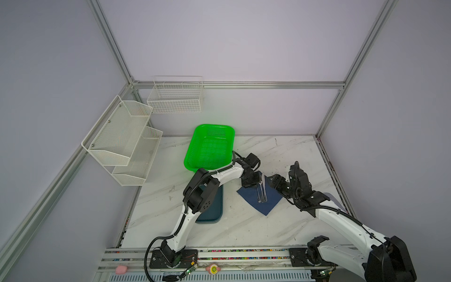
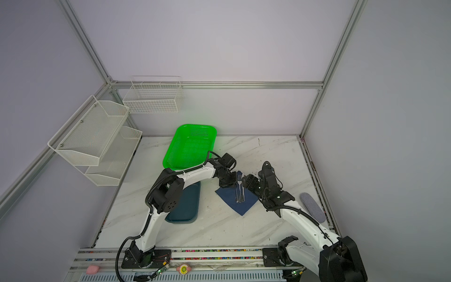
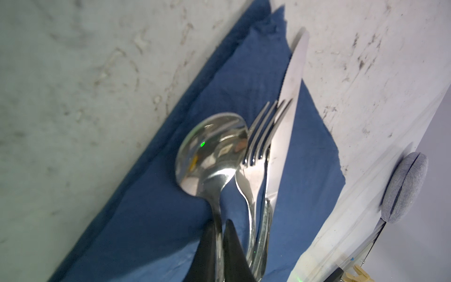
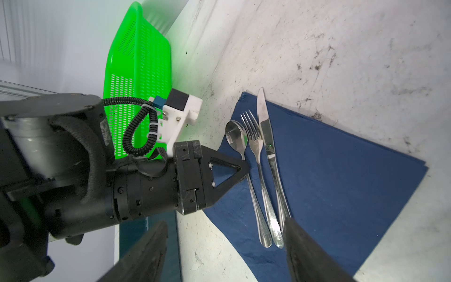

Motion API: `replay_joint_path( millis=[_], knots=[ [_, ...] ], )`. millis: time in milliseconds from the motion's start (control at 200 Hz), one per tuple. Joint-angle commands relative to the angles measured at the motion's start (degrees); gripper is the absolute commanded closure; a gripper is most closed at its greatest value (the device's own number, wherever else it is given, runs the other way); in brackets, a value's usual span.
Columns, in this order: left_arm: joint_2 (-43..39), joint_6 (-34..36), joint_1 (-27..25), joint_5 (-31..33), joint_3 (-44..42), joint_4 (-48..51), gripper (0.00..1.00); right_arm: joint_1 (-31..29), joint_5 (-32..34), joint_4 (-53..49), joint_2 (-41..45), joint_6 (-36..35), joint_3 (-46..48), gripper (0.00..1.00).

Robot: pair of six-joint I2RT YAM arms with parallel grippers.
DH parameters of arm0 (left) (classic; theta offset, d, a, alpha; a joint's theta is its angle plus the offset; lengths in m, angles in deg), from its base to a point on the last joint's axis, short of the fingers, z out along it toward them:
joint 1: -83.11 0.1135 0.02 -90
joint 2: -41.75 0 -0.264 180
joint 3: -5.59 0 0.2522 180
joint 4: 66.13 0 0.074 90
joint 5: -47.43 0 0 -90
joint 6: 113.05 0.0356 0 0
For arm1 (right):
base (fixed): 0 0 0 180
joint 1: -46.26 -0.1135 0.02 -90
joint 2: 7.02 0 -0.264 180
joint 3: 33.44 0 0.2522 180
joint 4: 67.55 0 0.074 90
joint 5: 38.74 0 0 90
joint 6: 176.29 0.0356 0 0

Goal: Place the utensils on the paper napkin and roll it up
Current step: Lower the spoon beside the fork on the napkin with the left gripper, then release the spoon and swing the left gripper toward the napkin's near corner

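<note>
The dark navy paper napkin (image 1: 271, 203) (image 2: 244, 207) (image 3: 146, 232) (image 4: 329, 171) lies flat on the marble table. On it, side by side, lie the utensils: a spoon (image 3: 212, 151) (image 4: 235, 136), a fork (image 3: 258, 151) (image 4: 255, 144) and a knife (image 3: 290, 92) (image 4: 264, 122). My left gripper (image 1: 252, 185) (image 2: 230, 186) (image 3: 220, 224) (image 4: 245, 168) is shut on the spoon's handle just below the bowl. My right gripper (image 1: 272, 179) (image 2: 246, 182) (image 4: 224, 222) hangs open over the handle ends and holds nothing.
A green plastic basket (image 1: 210, 146) (image 4: 139, 73) stands behind the left arm. The teal tray (image 1: 214, 207) (image 2: 188, 207) lies under that arm's elbow. A grey oval pad (image 2: 312, 207) (image 3: 405, 188) rests by the right table edge. White wire shelves (image 1: 122, 139) hang on the left wall.
</note>
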Motion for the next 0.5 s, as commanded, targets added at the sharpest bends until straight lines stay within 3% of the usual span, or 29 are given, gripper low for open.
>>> replay_joint_path(
  millis=[0, 205, 495],
  knots=[
    [0.86, 2.17, -0.05, -2.26, 6.04, -0.06, 0.9, 0.23, 1.15, -1.19, 1.61, 0.77, 0.24, 0.23],
    [0.1, 2.8, -0.06, -2.25, 5.25, -0.4, 0.9, 0.23, 1.2, -1.55, 1.97, 1.2, 0.61, 0.23],
    [-6.98, 6.13, -0.14, -0.18, 1.39, -2.12, 0.84, 0.23, 4.2, -6.62, 4.8, 1.08, -0.7, 0.23]
  ],
)
